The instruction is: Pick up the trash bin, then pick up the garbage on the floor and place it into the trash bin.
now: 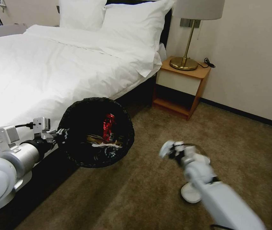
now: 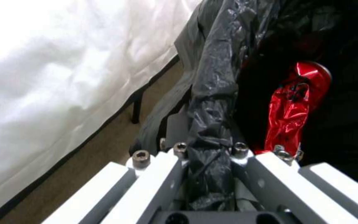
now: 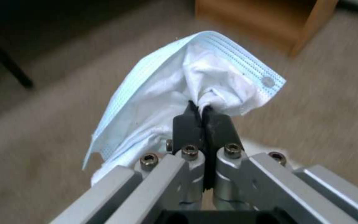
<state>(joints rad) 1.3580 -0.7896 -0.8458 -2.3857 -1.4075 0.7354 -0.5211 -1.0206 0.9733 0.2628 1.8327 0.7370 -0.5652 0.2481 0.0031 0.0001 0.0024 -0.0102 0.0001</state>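
No lettering, label, brand, number or sign can be read anywhere in these views. The crumpled shiny red drink can inside the bin shows dark marks too creased to make out, and the pleated pale-blue paper face mask bears plain stitching only.

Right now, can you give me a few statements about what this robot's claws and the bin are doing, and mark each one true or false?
1. The left claw grips the trash bin by its bag-lined rim. True.
2. The trash bin is empty. False: a red can and other litter lie inside.
3. The right claw is pinching a pale blue face mask. True.
4. The right claw is holding the mask inside the bin. False: it is over the carpet, beside the bin.
5. A lamp stands on the nightstand. True.
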